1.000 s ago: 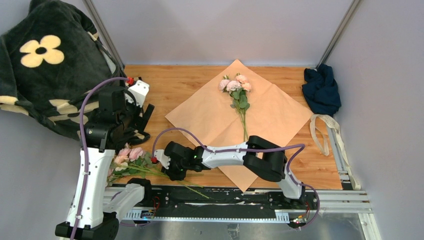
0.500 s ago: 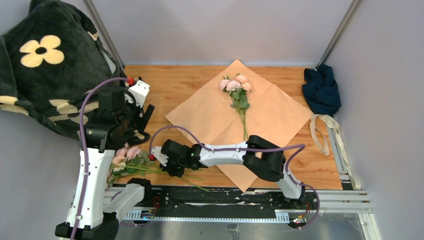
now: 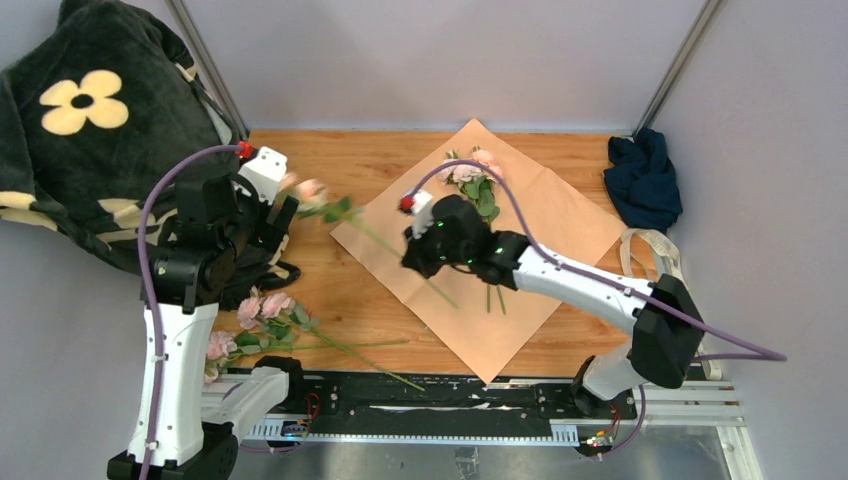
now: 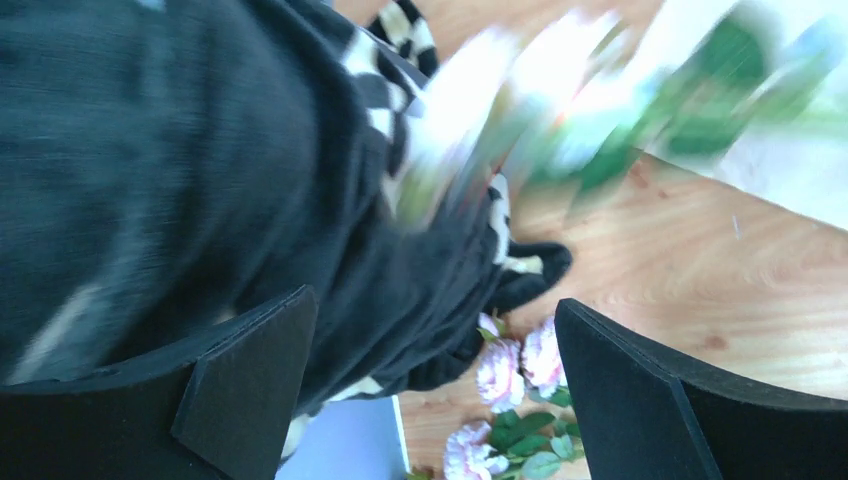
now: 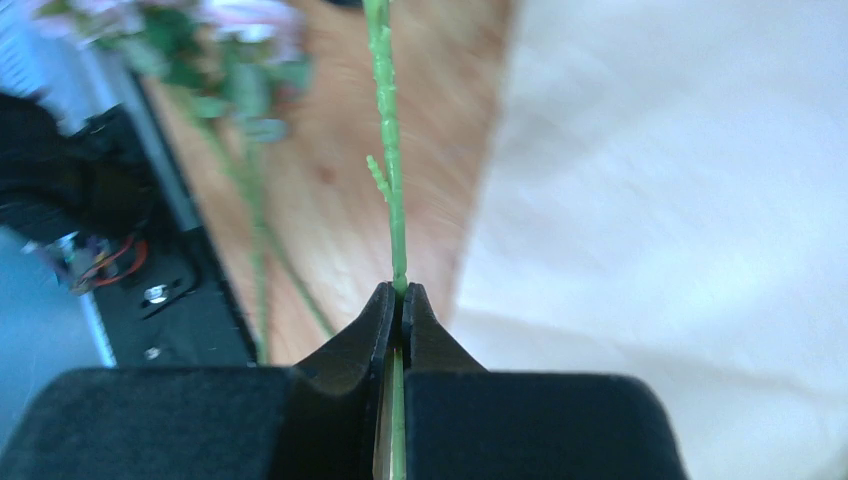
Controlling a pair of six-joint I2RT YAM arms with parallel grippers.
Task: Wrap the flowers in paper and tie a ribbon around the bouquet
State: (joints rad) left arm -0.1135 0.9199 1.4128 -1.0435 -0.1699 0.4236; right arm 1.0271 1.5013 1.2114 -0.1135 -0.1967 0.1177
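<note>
flowers (image 3: 467,173) lying on paper (image 3: 572,213), right tool (image 5: 400,296) pinching stem (image 5: 386,150)

Black fingers (image 5: 300,420) tight on a thin green stem (image 5: 388,150); tan paper (image 5: 680,200) right, wooden table (image 5: 340,210) left

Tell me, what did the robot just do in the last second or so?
The right gripper shut on one flower stem from the pile by the left arm and carried it away rightward to the paper's left edge. The left gripper stayed open, its arm barely shifting. The remaining pile and the flowers on the paper stayed put.
</note>
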